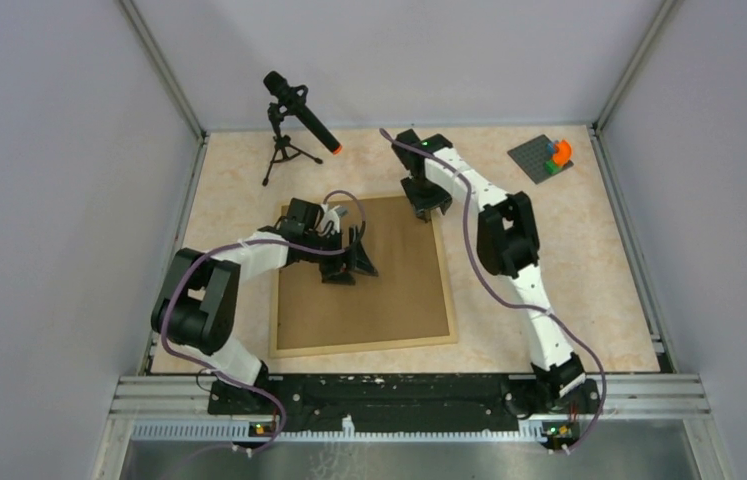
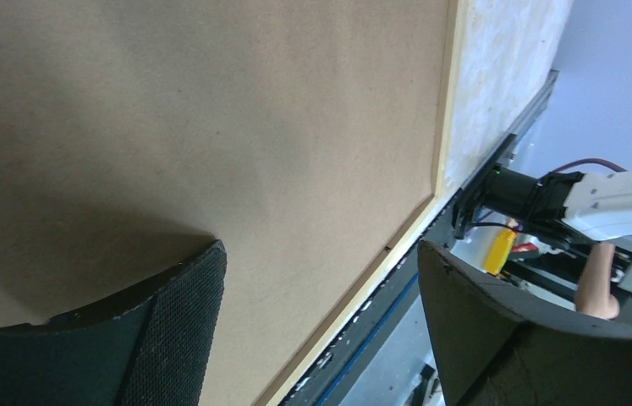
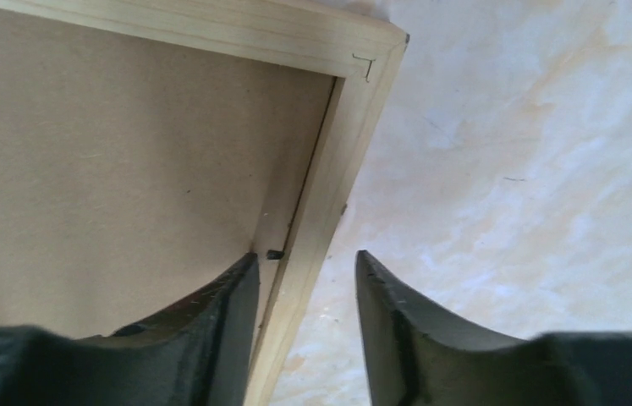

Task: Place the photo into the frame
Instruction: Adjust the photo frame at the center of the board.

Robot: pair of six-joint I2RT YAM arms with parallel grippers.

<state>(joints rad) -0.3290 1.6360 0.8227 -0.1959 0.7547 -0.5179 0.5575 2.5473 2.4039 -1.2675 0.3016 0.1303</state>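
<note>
The frame (image 1: 446, 290) of light wood lies flat on the table with a brown backing board (image 1: 379, 290) filling it. The photo is hidden. My left gripper (image 1: 354, 262) hovers open over the board's left half; in the left wrist view its fingers (image 2: 319, 245) stand wide apart above the board (image 2: 211, 110) and the frame's near rail (image 2: 443, 127). My right gripper (image 1: 427, 208) is at the frame's far right corner. In the right wrist view it (image 3: 307, 254) straddles the wooden rail (image 3: 329, 203), one finger over the board by a small black tab (image 3: 275, 254), the other over the table, with a gap beside the rail.
A telescope on a small tripod (image 1: 299, 112) stands at the back left. A grey plate with coloured bricks (image 1: 547, 157) sits at the back right. Grey walls enclose the marbled table (image 3: 532, 152), and a metal rail (image 1: 409, 390) runs along its near edge.
</note>
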